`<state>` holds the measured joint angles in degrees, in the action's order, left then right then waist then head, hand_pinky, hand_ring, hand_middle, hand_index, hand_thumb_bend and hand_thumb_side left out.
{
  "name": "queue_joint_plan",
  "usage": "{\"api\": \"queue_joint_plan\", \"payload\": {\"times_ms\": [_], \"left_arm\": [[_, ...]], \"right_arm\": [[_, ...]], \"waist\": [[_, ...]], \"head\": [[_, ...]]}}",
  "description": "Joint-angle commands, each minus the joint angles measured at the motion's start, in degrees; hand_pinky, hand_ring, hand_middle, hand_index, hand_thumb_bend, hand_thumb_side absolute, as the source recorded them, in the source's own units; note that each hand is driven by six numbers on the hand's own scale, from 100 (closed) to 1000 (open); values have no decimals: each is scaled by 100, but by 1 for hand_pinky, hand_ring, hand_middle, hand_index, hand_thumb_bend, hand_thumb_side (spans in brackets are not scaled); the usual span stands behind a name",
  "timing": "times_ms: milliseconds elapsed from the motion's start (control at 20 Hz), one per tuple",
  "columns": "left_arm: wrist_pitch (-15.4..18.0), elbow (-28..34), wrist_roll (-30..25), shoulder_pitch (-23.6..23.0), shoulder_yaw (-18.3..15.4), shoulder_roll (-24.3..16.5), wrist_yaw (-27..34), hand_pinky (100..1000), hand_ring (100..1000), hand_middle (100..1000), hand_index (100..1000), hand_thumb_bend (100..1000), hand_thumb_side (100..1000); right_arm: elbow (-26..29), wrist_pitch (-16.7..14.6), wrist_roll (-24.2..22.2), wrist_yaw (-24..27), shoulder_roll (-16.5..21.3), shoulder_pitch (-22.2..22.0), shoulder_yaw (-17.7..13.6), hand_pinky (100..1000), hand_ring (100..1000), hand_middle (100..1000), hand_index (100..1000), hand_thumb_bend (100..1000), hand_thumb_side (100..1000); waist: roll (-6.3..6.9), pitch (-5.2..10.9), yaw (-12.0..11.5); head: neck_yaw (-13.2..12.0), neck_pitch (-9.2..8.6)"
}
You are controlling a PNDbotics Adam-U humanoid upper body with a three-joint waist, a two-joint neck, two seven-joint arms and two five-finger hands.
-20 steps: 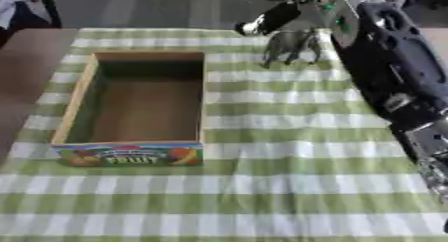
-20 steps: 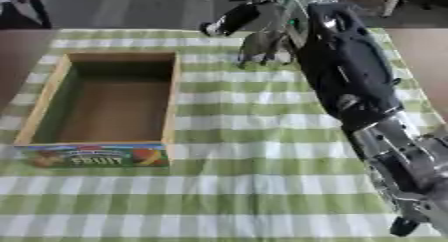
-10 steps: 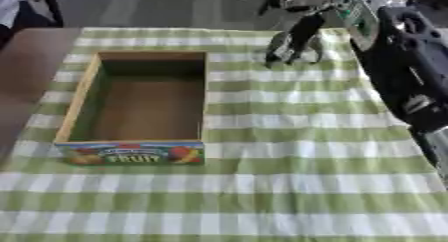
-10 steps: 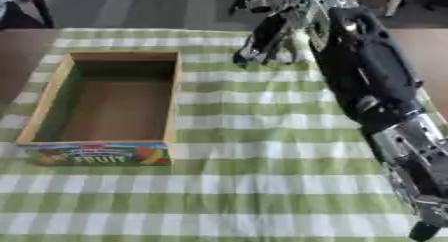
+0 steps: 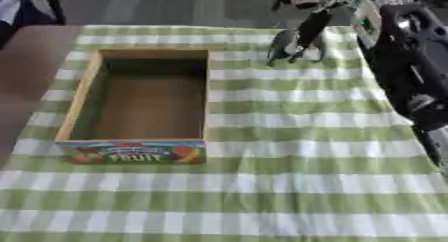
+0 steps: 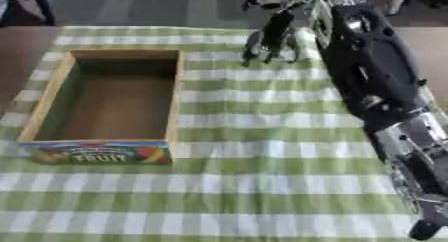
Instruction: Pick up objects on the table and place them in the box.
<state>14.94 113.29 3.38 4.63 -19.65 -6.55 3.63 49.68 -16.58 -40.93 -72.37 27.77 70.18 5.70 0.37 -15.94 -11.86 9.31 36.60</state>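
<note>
1. Here, the right hand [image 5: 302,28] is in the upper right of the frame, at the far end of the table. Its fingers [image 5: 282,43] point down and their tips are well above the cloth.
2. The fingers hang down wide apart, a bit bent. A small grey toy animal shows under them and between them.
3. The big black right arm [image 6: 372,71] runs down the right side of the frame and covers that edge of the table.
4. The box [image 5: 80,98] sits in the left half of the frame. It is a wooden box with an open top, and nothing is inside it.
5. The near end of the box has a bright label [image 5: 133,153] with the word FRUIT on it.
6. The green and white checked cloth [image 5: 262,186] covers the table. A wide bare strip of cloth lies between the box and the arm, and the whole bottom of the frame is bare cloth too.
7. The hand is well apart from the box, past its far right corner.
8. Brown table [image 5: 26,61] shows at the left edge, beside the cloth.
</note>
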Motion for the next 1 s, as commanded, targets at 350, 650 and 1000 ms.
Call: {"api": "queue_joint_plan", "payload": {"times_ms": [350,650,1000], "left_arm": [[54,74,-42,49,-4,-89,-28,343,373,710,578,100,784],[79,45,-73,67,16,-70,-31,342,371,711,575,100,786],[115,16,-101,76,27,-60,-34,340,370,712,572,100,790]], "right_arm": [[-350,190,379,-743,108,163,-257,980,1000,1000,1000,504,527],[-333,264,480,-643,99,206,-335,979,1000,1000,1000,494,490],[-373,479,821,-683,90,215,-411,970,1000,1000,1000,428,489]], "waist": [[31,-15,-50],[47,-95,-53],[56,-178,-82]], "head": [[26,-130],[35,-167],[58,-230]]}}
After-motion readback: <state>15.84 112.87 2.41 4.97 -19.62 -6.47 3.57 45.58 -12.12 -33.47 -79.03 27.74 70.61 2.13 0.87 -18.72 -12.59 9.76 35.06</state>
